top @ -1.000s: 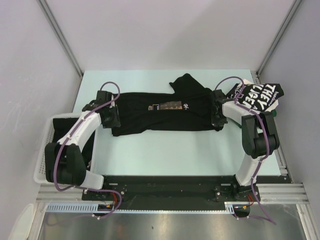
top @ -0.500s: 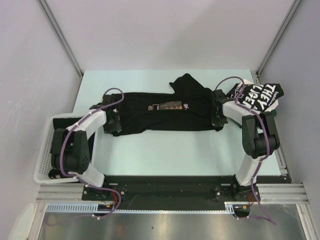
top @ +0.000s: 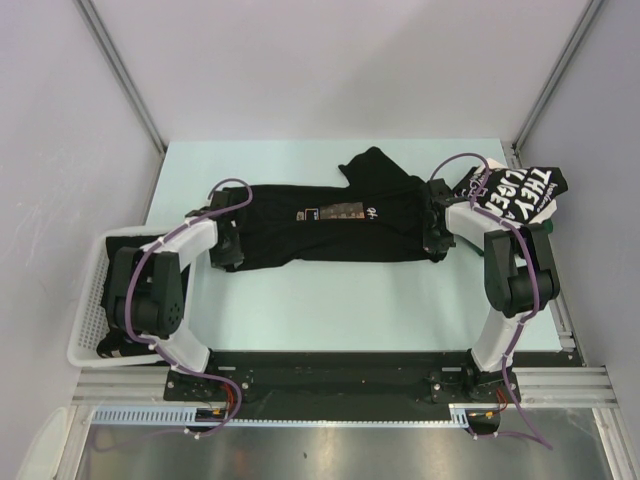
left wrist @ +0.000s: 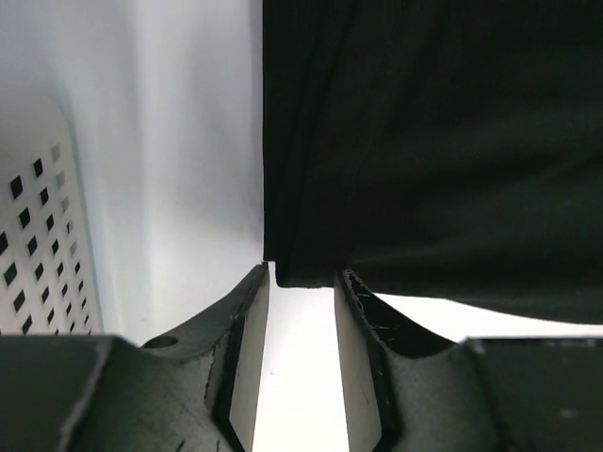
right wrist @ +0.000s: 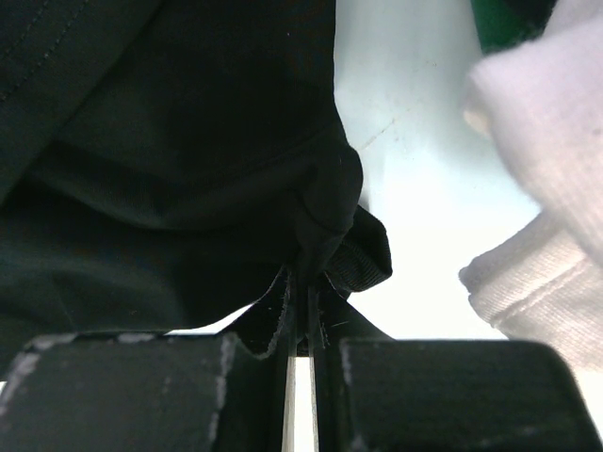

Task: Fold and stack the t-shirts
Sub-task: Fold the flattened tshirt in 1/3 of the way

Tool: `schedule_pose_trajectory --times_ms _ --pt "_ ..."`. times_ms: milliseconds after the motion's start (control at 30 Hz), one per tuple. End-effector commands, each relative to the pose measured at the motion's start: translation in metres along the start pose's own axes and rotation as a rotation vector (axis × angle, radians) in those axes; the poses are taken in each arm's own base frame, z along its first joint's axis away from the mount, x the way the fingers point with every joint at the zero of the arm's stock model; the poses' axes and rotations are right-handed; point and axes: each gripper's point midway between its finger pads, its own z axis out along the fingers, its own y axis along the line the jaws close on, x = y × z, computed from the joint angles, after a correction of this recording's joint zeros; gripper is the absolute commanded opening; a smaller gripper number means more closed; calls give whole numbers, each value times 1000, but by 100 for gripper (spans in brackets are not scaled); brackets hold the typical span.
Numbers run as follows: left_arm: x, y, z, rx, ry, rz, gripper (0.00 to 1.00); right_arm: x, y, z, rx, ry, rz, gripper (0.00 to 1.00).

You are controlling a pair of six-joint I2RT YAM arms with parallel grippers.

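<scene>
**Black tee: 1 end pinched, the other corner waiting at the jaws**

The black t-shirt [top: 320,222] lies spread across the table [top: 330,300] between the 2 grippers. The right gripper [right wrist: 303,282] is clamped hard on a wad of its edge, and the fabric puckers up into a lump right ahead of the fingertips. The left gripper [left wrist: 301,282] has its jaws parted. The shirt's corner sits at the mouth of the gap, just ahead of the fingertips and not pinched as far as I can see.

The lettered t-shirt [top: 522,190] is crumpled just past the right gripper on its outer side. The mesh basket [top: 85,300] sits off the left gripper's outer side.

On handling, my read is light, floppy cotton with 0 stiffness. It'll sag and drag, and it'll crease wherever it isn't supported. It doesn't look slippery, so the pads should bite fine, and nothing here is fragile.

The catch is layers. A shallow nip may take only the top ply and peel the shirt open instead of lifting it.

I'd take the corner right in front of the left jaws, with the hem well inside the fingers so both plies are caught. Pulling too hard against the right-hand pinch could skew the whole thing.
</scene>
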Motion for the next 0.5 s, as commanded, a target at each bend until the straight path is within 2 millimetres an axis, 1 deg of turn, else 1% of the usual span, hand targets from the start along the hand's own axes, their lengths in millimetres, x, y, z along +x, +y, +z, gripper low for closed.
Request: schedule_pose_trajectory --times_ms 0,67,267,467 --pt "-15 -2 3 -13 -55 -2 36 5 -3 -7 -6 12 -10 0" --pt "-14 -2 7 -22 -44 7 34 7 -2 -6 -10 19 -13 0" --pt "-10 -5 12 -10 -28 16 24 6 -1 -8 -12 16 -14 0" --pt "-8 -6 13 -4 -17 29 5 5 -2 -13 -15 9 -15 0"
